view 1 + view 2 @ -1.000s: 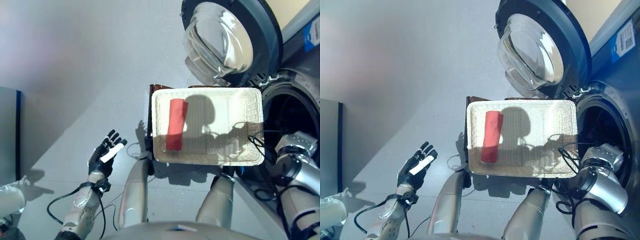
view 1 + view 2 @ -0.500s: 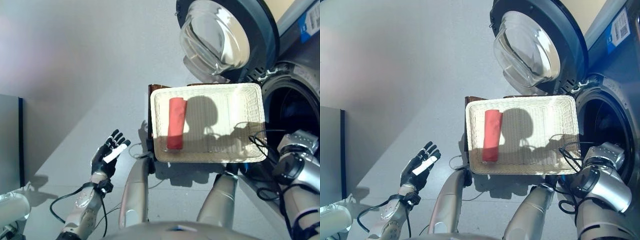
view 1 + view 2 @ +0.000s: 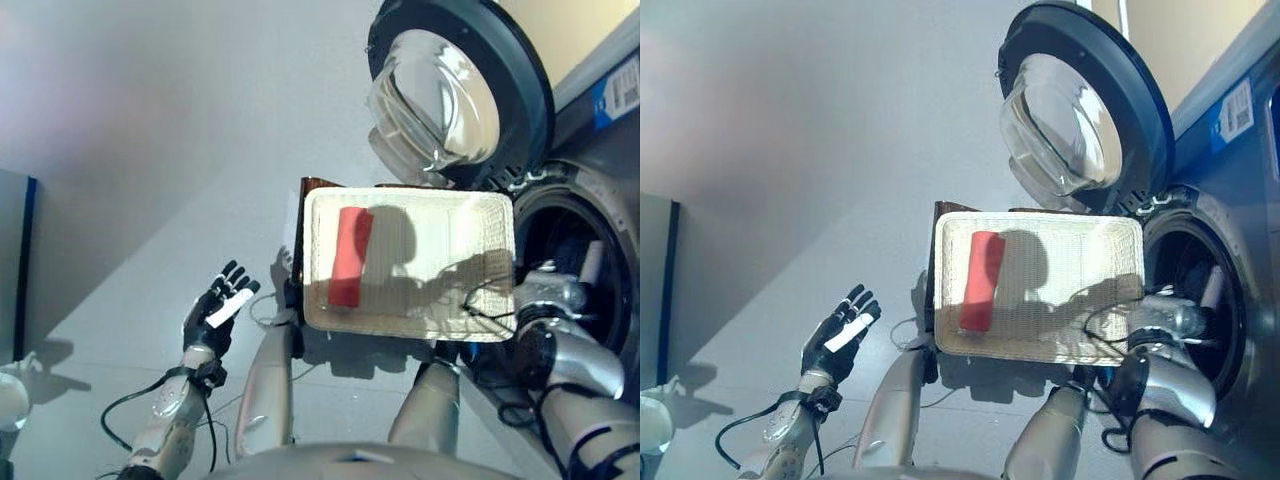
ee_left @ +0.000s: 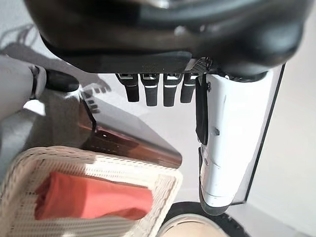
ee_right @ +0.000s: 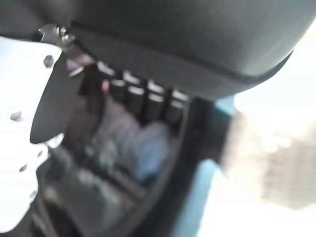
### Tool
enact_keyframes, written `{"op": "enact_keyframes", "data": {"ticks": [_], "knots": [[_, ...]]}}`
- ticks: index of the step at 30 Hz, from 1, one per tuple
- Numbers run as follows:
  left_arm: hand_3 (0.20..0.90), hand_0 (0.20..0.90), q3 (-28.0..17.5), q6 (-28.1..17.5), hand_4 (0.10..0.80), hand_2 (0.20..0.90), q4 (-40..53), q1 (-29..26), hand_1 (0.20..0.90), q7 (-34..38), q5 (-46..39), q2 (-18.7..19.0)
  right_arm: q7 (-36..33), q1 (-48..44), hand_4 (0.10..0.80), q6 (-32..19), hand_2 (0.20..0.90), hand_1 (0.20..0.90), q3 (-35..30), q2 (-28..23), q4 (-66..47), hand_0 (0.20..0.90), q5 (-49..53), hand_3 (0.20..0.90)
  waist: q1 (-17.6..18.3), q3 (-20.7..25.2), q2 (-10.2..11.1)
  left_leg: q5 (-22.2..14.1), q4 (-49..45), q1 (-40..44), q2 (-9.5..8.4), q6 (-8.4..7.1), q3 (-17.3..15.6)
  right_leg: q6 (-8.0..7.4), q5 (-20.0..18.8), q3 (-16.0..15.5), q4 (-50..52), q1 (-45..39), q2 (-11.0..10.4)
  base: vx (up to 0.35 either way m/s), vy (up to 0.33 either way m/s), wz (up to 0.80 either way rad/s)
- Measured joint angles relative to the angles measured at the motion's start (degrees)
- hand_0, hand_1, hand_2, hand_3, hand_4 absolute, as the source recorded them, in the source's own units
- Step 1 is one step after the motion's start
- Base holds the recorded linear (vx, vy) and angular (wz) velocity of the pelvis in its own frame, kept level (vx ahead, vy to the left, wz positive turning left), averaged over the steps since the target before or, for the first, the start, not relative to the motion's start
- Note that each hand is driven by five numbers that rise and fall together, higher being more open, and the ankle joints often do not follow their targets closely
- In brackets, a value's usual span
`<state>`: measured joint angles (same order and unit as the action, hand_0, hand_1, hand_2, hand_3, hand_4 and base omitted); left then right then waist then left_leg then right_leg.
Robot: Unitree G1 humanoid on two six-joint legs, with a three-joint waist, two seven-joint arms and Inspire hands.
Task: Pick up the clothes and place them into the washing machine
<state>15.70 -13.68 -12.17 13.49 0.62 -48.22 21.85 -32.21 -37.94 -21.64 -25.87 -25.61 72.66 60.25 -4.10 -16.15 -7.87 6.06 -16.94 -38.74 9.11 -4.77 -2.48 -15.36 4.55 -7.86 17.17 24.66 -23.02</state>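
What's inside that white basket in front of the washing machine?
One rolled red cloth lies toward the left end of the white wicker basket. The rest of the basket floor looks bare, partly in shadow. A dark stand shows at its edge; most of that is hidden beneath the basket.

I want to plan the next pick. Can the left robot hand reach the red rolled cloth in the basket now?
Probably yes. The left robot hand is open and empty beside the white basket, and the red rolled cloth lies uncovered at the basket's end nearest that hand.
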Motion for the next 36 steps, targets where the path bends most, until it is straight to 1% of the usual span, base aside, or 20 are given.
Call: {"op": "enact_keyframes", "data": {"ticks": [2, 4, 6, 8, 9, 11, 14, 16, 17, 20, 22, 25, 28, 32, 36], "knots": [[0.9, 0.9, -1.1, 0.0, 0.8, 0.9, -0.2, 0.3, 0.9, -0.4, 0.0, -0.4, 0.8, 1.2, 0.8, 0.7, 0.9, 0.9, 1.5, 2.4, 0.0, 0.9, -2.6, 0.9, 0.1, 0.1, 1.0, 0.0, 0.4, 1.0, -0.1, -0.04, 0.4, 0.1, -0.3, -0.8, -1.5, -2.0, 0.1, 0.057, -0.015, 0.1], [0.9, 0.9, -2.8, -0.5, 0.8, 0.9, -0.8, 0.4, 0.9, -0.5, 0.1, -1.5, 1.3, 3.9, 0.8, 1.6, 0.9, 0.9, 3.9, 5.4, -2.4, 0.9, -5.9, 0.9, 0.0, 0.1, 1.8, 0.0, 0.8, 1.7, -0.13, -0.16, 1.1, 0.1, -0.8, -2.0, -2.9, -4.1, 0.5, 0.076, -0.008, 0.15], [0.9, 0.9, -4.2, -0.5, 0.8, 0.9, -1.4, 0.4, 0.9, -0.5, 0.3, -1.8, 2.3, 5.8, 0.8, 2.0, 0.9, 0.9, 5.2, 8.0, -3.6, 0.9, -8.0, 0.9, -0.2, 0.2, 3.0, 0.1, 1.2, 2.4, -0.15, -0.25, 1.4, 0.12, -1.3, -2.8, -4.5, -5.8, 0.7, 0.073, -0.025, 0.14], [0.9, 0.9, -5.1, -0.5, 0.8, 0.9, -2.0, 0.4, 0.9, -0.4, 0.3, -2.0, 2.5, 7.0, 0.8, 2.3, 0.9, 0.9, 6.8, 10.0, -4.0, 0.9, -9.9, 0.9, -0.5, 0.3, 3.5, 0.1, 1.1, 2.8, -0.32, -0.29, 2.3, 0.11, -1.7, -4.4, -5.9, -7.9, 1.0, 0.078, -0.021, 0.18], [0.9, 0.9, -5.3, -0.5, 0.8, 0.9, -2.0, 0.4, 0.9, -0.4, 0.3, -2.2, 2.4, 7.4, 0.8, 2.8, 0.9, 0.9, 7.4, 10.5, -4.0, 0.9, -10.5, 0.9, -0.2, 0.4, 3.8, 0.1, 1.1, 2.9, -0.34, -0.31, 2.5, 0.14, -1.7, -4.8, -6.3, -8.5, 1.1, 0.049, -0.031, 0.16], [0.9, 0.9, -6.1, -0.6, 0.8, 0.9, -2.2, 0.4, 0.9, -0.4, 0.4, -2.5, 2.6, 8.2, 0.8, 3.5, 0.9, 0.9, 8.6, 12.0, -4.0, 0.9, -12.4, 0.9, -0.9, 0.8, 4.9, 0.1, 1.2, 3.3, -0.35, -0.42, 2.9, 0.14, -2.0, -5.3, -7.0, -9.5, 1.2, 0.031, -0.034, 0.08], [0.9, 0.9, -6.3, -0.6, 0.8, 0.9, -2.2, 0.4, 0.9, -0.4, 0.5, -2.5, 2.3, 8.5, 0.8, 4.6, 0.9, 0.9, 12.3, 13.0, -3.9, 0.9, -16.1, 0.9, -1.9, 1.2, 5.9, 0.0, 1.3, 3.2, -0.35, -0.56, 3.3, 0.44, -2.5, -6.2, -8.3, -10.5, 1.7, 0.019, -0.018, 0.08], [0.9, 0.9, -6.7, -0.6, 0.8, 0.9, -2.3, 0.6, 0.9, -0.4, 1.4, -2.6, 2.4, 9.0, 0.8, 6.4, 0.9, 0.9, 18.0, 13.4, -4.1, 0.9, -22.0, 0.9, -2.1, 1.3, 6.3, -0.1, 1.2, 3.2, -0.35, -0.88, 4.1, 0.59, -2.7, -7.4, -9.1, -11.9, 2.1, 0.01, -0.025, 0.18], [0.9, 0.9, -6.8, -0.6, 0.8, 0.9, -2.3, 0.7, 0.9, -0.4, 1.8, -2.5, 2.6, 9.0, 0.8, 6.9, 0.9, 0.9, 19.0, 13.8, -4.3, 0.9, -24.2, 0.9, -2.4, 1.4, 6.5, -0.1, 1.2, 3.2, -0.33, -0.97, 4.3, 0.63, -2.7, -7.6, -9.3, -12.2, 2.2, 0.004, -0.014, 0.15], [0.9, 0.9, -7.9, -0.6, 0.8, 0.9, -2.2, 1.4, 0.9, -0.4, 2.5, -2.7, 3.7, 7.8, 0.8, 6.8, 0.9, 0.9, 18.9, 15.4, -4.3, 0.9, -25.7, 0.9, -3.3, 1.4, 6.8, -0.1, 1.0, 2.6, -0.25, -0.99, 4.5, 0.66, -2.7, -8.0, -9.5, -12.2, 2.3, 0.006, -0.019, 0.07], [0.9, 0.9, -9.0, -0.6, 0.8, 0.9, -2.3, 1.6, 0.9, -0.2, 2.5, -2.7, 3.8, 7.4, 0.8, 7.8, 0.9, 0.9, 21.6, 16.3, -4.3, 0.9, -26.6, 0.9, -3.6, 1.3, 7.0, 0.1, 0.9, 1.9, 0.01, -1.04, 4.6, 0.66, -2.7, -8.7, -9.6, -12.2, 2.6, -0.01, -0.02, 0.13], [0.9, 0.9, -10.2, -0.6, 0.8, 0.9, -2.2, 1.6, 0.9, -0.1, 2.6, -2.9, 3.8, 6.6, 0.8, 9.8, 0.9, 0.9, 23.8, 18.1, -3.4, 0.9, -29.0, 0.9, -4.2, 1.2, 7.7, 0.3, 0.3, 0.9, 0.01, -0.78, 5.0, 0.68, -2.7, -8.8, -10.2, -12.2, 3.0, -0.008, -0.009, 0.07], [0.9, 0.9, -10.6, -0.6, 0.8, 0.9, -1.9, 1.6, 0.9, -0.1, 2.8, -2.8, 3.4, 4.1, 0.8, 11.6, 0.9, 0.9, 24.3, 19.5, 0.0, 0.9, -32.0, 0.9, -5.0, 1.2, 7.9, 0.2, -0.4, 0.0, -0.09, -0.75, 5.6, 0.68, -2.7, -9.3, -10.5, -12.2, 3.2, -0.006, -0.011, 0.07], [0.9, 0.9, -10.6, -0.6, 0.8, 0.9, -1.8, 1.4, 0.9, 0.0, 3.1, -2.8, 3.0, 3.2, 0.8, 12.4, 0.9, 0.9, 26.0, 21.0, 0.9, 0.9, -35.2, 0.9, -5.8, 1.0, 8.2, 0.1, -1.0, -0.8, -0.07, -0.79, 6.2, 0.67, -2.7, -9.9, -10.5, -12.1, 3.5, -0.029, -0.009, 0.06], [0.9, 0.9, -10.6, -0.6, 0.8, 0.9, -1.8, 1.4, 0.9, 1.0, 3.8, -2.4, 2.3, 0.8, 0.8, 14.2, 0.9, 0.9, 28.6, 22.9, 2.6, 0.9, -39.4, 0.9, -6.3, -1.3, 8.4, -1.0, -2.4, -0.9, 0.15, -1.18, 6.5, 0.79, -2.5, -9.5, -9.7, -12.0, 3.5, -0.058, 0.002, -0.05]]}}
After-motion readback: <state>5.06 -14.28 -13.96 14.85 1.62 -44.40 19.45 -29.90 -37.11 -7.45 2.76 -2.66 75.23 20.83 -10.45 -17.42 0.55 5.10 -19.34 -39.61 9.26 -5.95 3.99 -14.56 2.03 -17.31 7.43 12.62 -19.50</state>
